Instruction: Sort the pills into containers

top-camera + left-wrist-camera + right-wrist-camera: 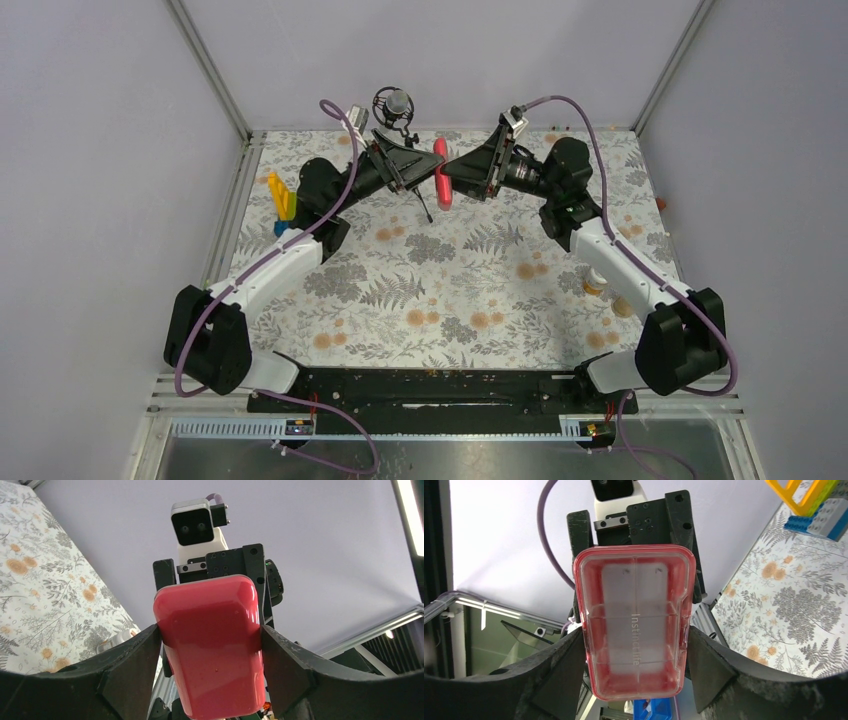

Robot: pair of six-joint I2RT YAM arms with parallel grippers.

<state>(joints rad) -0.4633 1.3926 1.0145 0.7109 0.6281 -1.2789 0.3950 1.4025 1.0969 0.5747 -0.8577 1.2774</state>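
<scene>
The pink compartment box (441,183) hangs on edge above the back of the table, held between both grippers. My left gripper (422,176) is shut on its sides; the left wrist view shows its plain pink back (207,610) between my fingers (135,660). My right gripper (462,180) is shut on it from the other side; the right wrist view shows its clear lid (636,595) and pale compartments, with no pills visible inside. The white-capped orange bottle (596,281) stands by the right arm. No pills can be made out on the cloth. I cannot pick out the clear yellowish bottle.
The blue, yellow and grey toy-brick block (282,205) stands at the left edge of the flowered cloth (440,290) and shows in the right wrist view (819,505). A round black fixture (393,104) sits behind the back edge. Grey walls enclose three sides.
</scene>
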